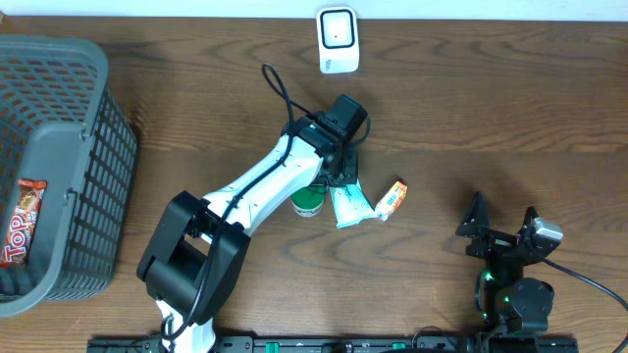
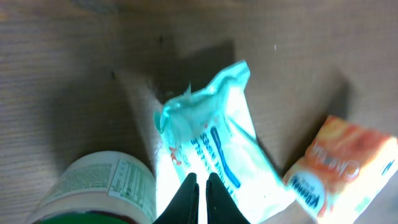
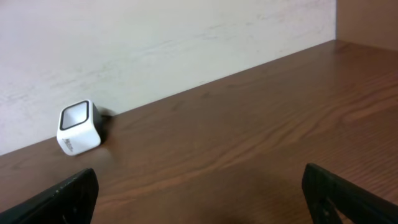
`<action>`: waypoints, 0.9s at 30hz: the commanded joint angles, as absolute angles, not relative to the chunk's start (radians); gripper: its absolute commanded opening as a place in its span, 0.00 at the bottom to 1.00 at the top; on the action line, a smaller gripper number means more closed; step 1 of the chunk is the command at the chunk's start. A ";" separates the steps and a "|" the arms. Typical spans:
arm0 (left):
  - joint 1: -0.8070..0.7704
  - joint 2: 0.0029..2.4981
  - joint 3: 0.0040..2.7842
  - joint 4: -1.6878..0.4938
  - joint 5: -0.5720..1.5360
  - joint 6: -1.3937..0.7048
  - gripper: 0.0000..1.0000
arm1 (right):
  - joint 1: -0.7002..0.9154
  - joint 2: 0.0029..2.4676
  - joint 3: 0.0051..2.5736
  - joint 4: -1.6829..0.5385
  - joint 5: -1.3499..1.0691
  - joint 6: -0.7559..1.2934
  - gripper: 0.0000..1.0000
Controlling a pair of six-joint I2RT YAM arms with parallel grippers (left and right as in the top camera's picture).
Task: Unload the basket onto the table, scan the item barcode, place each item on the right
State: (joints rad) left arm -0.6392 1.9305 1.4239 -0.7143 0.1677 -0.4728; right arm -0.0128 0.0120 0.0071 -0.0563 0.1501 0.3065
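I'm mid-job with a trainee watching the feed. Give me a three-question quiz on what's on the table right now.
1. True or false: the right gripper is holding an item.
2. Which item is the left gripper closed above? A) green-lidded jar B) teal-and-white pouch C) orange packet
3. Fill in: the snack bar lies inside the grey ___.
Key: 1 false, its jaws stand open and empty. 2 B. 3 basket.
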 commanded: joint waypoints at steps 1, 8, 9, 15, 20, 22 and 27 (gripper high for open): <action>-0.641 1.945 1.415 -0.749 0.191 -0.317 0.08 | -0.012 0.007 0.006 -0.060 0.152 0.310 0.99; -0.654 1.946 1.415 -0.799 0.195 -0.155 0.08 | -0.012 0.007 0.006 -0.060 0.152 0.310 0.99; -0.659 1.946 1.415 -0.804 0.195 -0.122 0.08 | -0.012 0.007 0.006 -0.060 0.152 0.310 0.99; -0.686 1.946 1.415 -0.809 0.194 0.054 0.08 | -0.012 0.007 0.006 -0.060 0.152 0.310 0.99; -0.693 1.950 1.415 -0.795 0.190 0.105 0.09 | -0.012 0.007 0.006 -0.060 0.152 0.310 0.99; -0.692 1.959 1.415 -0.795 0.167 0.105 0.09 | -0.012 0.007 0.006 -0.060 0.152 0.310 0.99; -0.693 2.014 1.415 -0.758 0.142 0.105 0.09 | -0.012 0.007 0.006 -0.060 0.152 0.310 0.99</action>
